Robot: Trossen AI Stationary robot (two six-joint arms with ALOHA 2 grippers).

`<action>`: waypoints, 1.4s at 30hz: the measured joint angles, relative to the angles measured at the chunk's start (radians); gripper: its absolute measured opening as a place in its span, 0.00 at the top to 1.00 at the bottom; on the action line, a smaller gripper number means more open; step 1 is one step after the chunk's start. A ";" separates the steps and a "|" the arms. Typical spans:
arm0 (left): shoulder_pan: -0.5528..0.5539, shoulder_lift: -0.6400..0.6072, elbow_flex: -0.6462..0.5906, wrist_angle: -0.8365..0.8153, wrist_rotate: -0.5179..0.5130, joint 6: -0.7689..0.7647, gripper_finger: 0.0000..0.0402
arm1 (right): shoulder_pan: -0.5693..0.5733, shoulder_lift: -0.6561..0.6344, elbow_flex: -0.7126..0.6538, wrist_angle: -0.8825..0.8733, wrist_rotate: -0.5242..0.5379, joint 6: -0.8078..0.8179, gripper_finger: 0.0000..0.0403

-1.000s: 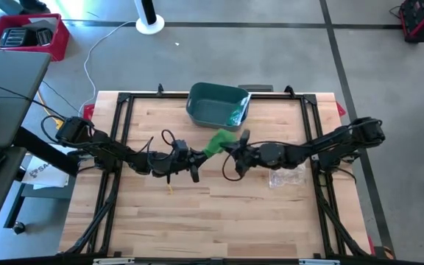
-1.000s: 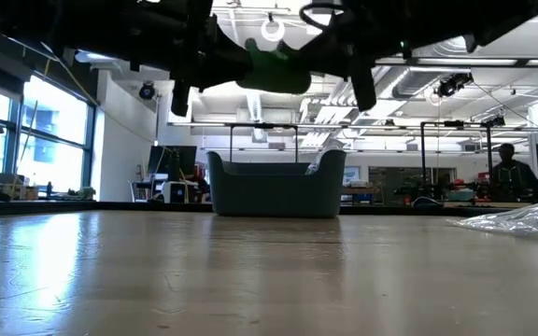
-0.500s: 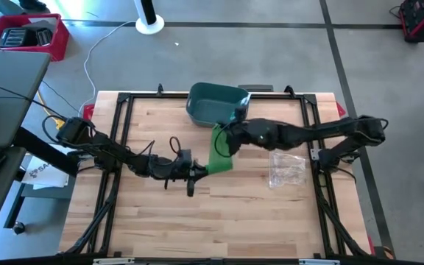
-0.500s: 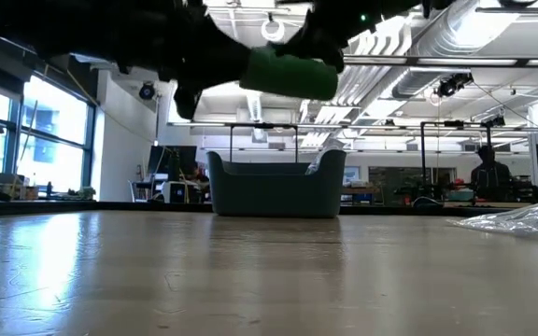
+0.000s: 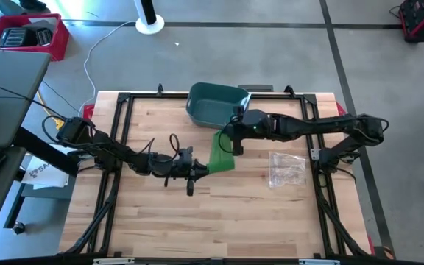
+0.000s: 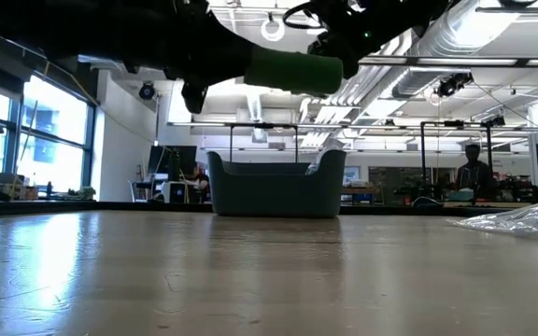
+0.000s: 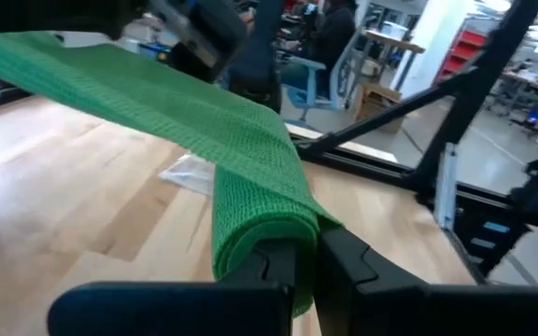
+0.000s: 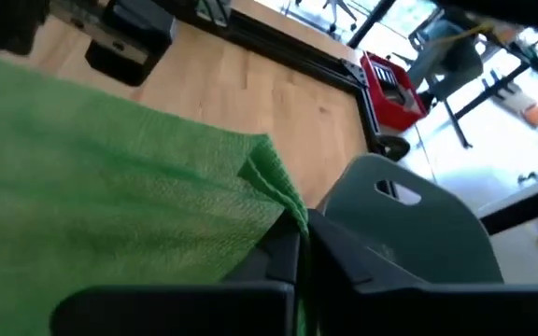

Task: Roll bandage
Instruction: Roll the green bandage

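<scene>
While both arms hold it up over the middle of the table [image 5: 160,235], the bandage [image 5: 220,152] hangs as a green strip stretched between them, clear of the wood. High view: left gripper [image 5: 197,171] at the strip's near end, mid-table; right gripper [image 5: 230,136] at the far end, just in front of the bin [image 5: 216,103] by the far edge. A plastic bag [image 5: 285,168] lies toward the right edge, apart from the strip.

Low view: bandage [image 6: 292,72] well above the table, the rolled part showing as a green cylinder under the dark arms; bin [image 6: 274,187] behind on the far side, bag [image 6: 521,217] at the right. A person stands in the room beyond.

Left wrist view: left gripper [image 7: 306,261] clamped tight on the rolled end of the bandage [image 7: 250,159], the flat strip running away from it toward the other arm.

Right wrist view: right gripper [image 8: 304,247] pinched shut on the free edge of the bandage [image 8: 110,205], cloth spread flat; bin [image 8: 409,224] close by.

Step, as I judge it: rolling under way, one end partly wound, the rest pulled taut. Next move likely calls for turning the rolled end to wind more strip on, with the right arm keeping tension and feeding toward the left. Slack or a slipped pinch would loosen the roll.
</scene>
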State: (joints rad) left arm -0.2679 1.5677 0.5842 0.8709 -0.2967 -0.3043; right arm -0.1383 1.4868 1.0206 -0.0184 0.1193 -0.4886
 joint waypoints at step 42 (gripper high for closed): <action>0.029 -0.002 0.001 0.068 0.109 -0.130 0.98 | -0.117 -0.006 -0.005 0.138 -0.297 0.114 0.67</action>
State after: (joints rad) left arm -0.2386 1.5661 0.5850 0.9390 -0.1878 -0.4342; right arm -0.2548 1.4808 1.0161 0.1201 -0.1777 -0.3744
